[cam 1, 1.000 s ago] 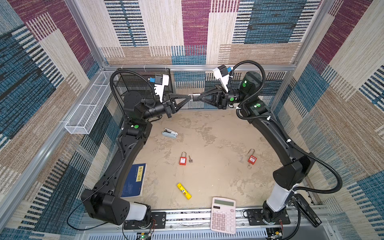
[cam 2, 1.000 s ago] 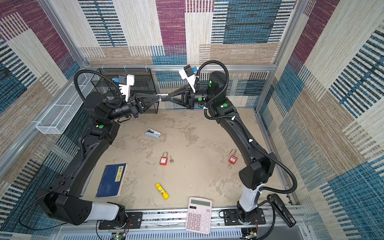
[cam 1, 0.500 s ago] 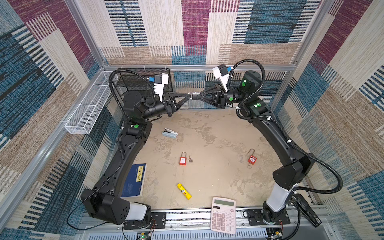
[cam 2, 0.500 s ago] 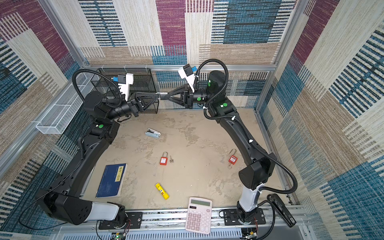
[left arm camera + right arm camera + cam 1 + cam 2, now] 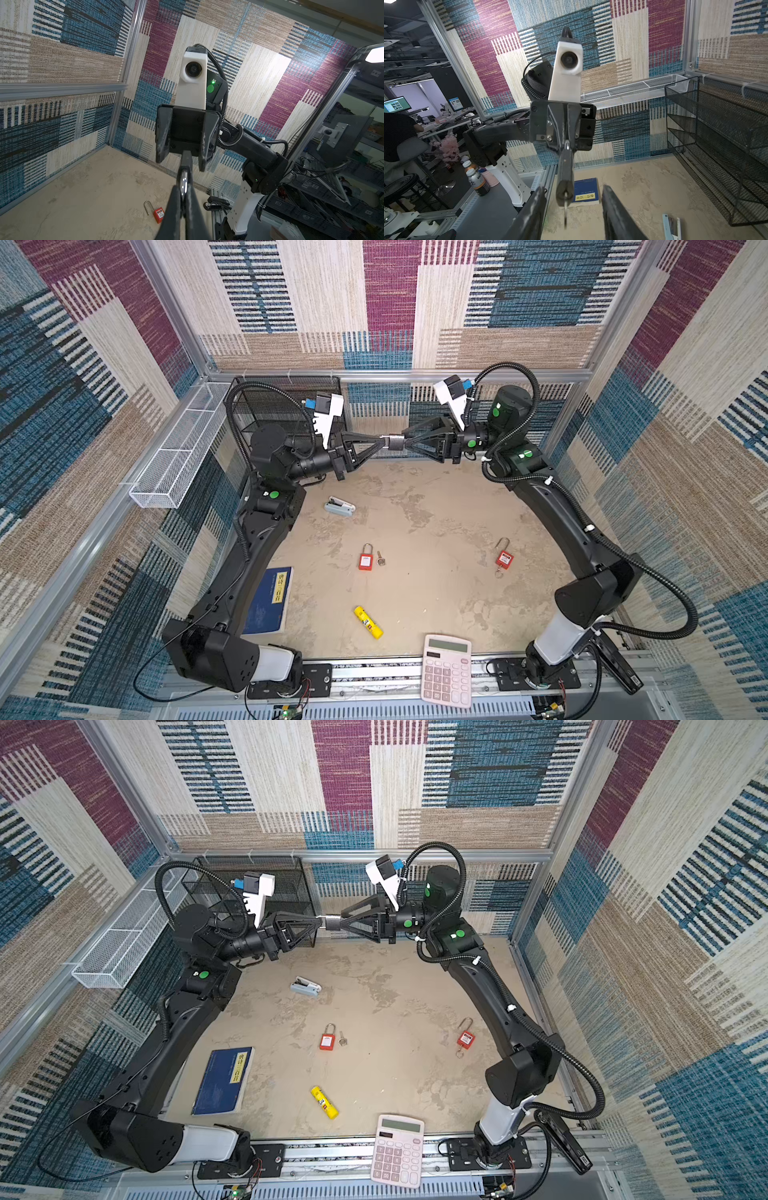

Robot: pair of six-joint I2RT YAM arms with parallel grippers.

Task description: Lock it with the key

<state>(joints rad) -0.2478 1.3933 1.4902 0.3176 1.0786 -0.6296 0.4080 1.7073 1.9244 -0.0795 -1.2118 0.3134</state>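
1. Got the padlock [image 5: 187, 161] up in the air, strung straight between the two sets of fingertips, with the left gripper [image 5: 183, 192] clamped fully shut on the shiny shackle.
2. Looking at the right gripper [image 5: 573, 187]: standing open, fingers [image 5: 533, 214] spread to either side of the body's far end, touching neither the dark body nor the thin key [image 5: 565, 207] poking out of it.
3. Handling guess: looks small, stiff and dense, all metal, nothing to crush, but probably slick on the chrome. Would keep that pinch on the shackle close to the body to stop any swivel, and would take the key by its flat head rather than the skinny blade, since turning calls for twist more than squeeze.
4. Can't make out any brand or stamp on that lock in either wrist view.
5. Dropping well below the left fingers to the floor: a pale stapler [image 5: 339, 506], no lettering visible.
6. Further down, roughly under the gap between the fingertips: a red padlock [image 5: 365, 562] with a loose key [image 5: 380, 561] just beside it, plus a second red padlock [image 5: 504, 559] out under the right arm. White labels on both, too small to read.
7. Farther again, toward the arm bases: a blue book [image 5: 270, 601] with a yellow strip that seems to read 唐诗三百首, and a yellow glue stick [image 5: 368, 622] with print too tiny to read.
8. Farthest from the fingers: a pink calculator [image 5: 446, 670], no maker's name legible.
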